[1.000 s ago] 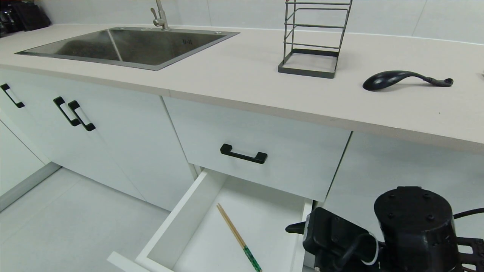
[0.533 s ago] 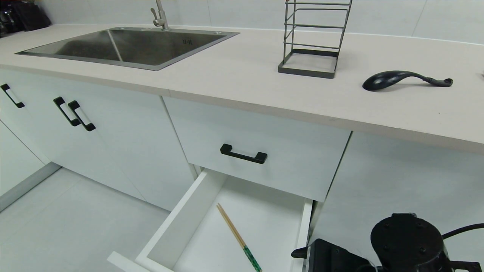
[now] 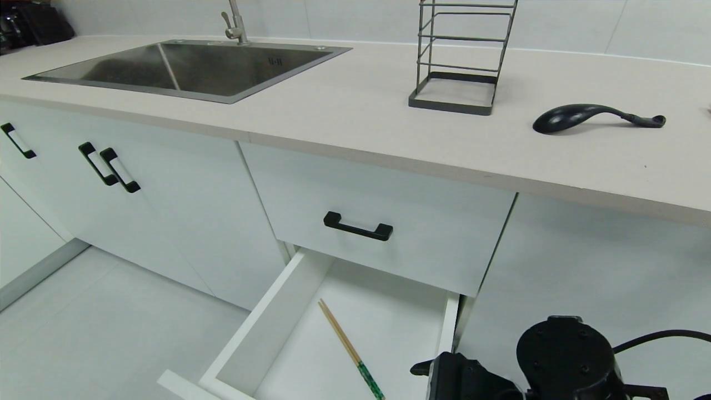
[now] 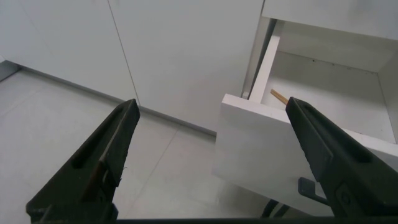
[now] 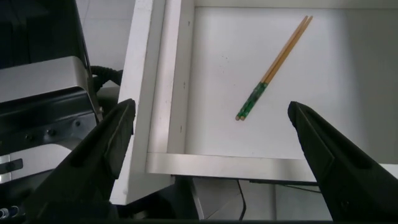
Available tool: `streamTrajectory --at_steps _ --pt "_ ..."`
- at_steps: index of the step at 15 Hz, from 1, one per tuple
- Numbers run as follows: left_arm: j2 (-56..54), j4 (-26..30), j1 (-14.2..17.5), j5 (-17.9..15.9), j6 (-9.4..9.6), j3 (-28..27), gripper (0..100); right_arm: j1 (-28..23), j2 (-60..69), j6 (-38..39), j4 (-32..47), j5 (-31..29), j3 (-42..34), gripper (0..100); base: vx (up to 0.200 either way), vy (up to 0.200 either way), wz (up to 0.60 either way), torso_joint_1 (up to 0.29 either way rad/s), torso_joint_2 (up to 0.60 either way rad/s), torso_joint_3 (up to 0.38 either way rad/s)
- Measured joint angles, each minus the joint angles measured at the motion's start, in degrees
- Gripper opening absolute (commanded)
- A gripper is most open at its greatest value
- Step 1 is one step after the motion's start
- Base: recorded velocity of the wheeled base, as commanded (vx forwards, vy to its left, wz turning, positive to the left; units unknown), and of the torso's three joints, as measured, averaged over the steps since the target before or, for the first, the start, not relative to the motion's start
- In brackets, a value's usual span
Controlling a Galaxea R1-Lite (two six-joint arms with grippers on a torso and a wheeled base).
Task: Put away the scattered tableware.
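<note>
Kitchen countertop (image 3: 355, 116), beige, runs across the scene above white cabinet fronts. Head view findings follow.

- Steel sink (image 3: 222, 99) with faucet (image 3: 236, 25) is set into the counter at 11 o'clock.
- Grey wire rack (image 3: 450, 105) stands upright on the counter at 1 o'clock.
- Black spoon (image 3: 572, 116) lies on the counter at 2 o'clock, well apart from the rack, with its bowl toward the rack.
- Closed drawer (image 3: 400, 255) with a black bar handle (image 3: 357, 226) sits at centre, under the counter edge.
- Open drawer (image 3: 266, 328) is pulled out at 6 o'clock, directly below the closed one.
- One pair of chopsticks (image 3: 351, 349), wooden with green ends, lies flat on the open drawer's floor, the two sticks touching side by side.
- Cabinet doors (image 3: 166, 222) at 9 o'clock are shut.

Right gripper (image 5: 211, 155) hangs above the open drawer, over its front corner. Its jaws stand wide and hold nothing, and the chopsticks (image 5: 273, 68) lie apart from both fingers.

Left gripper (image 4: 205, 155) hangs over the floor (image 4: 62, 124) just outside the open drawer's front panel. Its jaws are likewise wide and hold nothing.
</note>
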State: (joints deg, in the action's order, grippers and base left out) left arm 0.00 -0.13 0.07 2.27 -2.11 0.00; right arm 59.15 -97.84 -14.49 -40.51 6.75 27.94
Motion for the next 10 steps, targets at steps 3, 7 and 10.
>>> streamTrajectory --at_steps 3,7,10 --pt "0.0 0.0 0.0 0.0 0.01 0.0 100 0.0 -0.6 -0.4 -0.1 0.0 0.5 100 0.000 0.000 0.00 0.000 0.00 0.000" --pt "0.0 0.0 0.0 0.0 0.01 0.0 100 0.4 -1.1 -0.5 0.0 0.0 1.9 100 0.000 0.000 0.00 0.068 -0.07 -0.013" --pt "0.0 0.0 0.0 0.0 0.00 0.0 100 0.7 -1.4 -0.4 0.0 0.0 2.0 100 0.000 0.000 0.00 0.237 -0.07 -0.129"
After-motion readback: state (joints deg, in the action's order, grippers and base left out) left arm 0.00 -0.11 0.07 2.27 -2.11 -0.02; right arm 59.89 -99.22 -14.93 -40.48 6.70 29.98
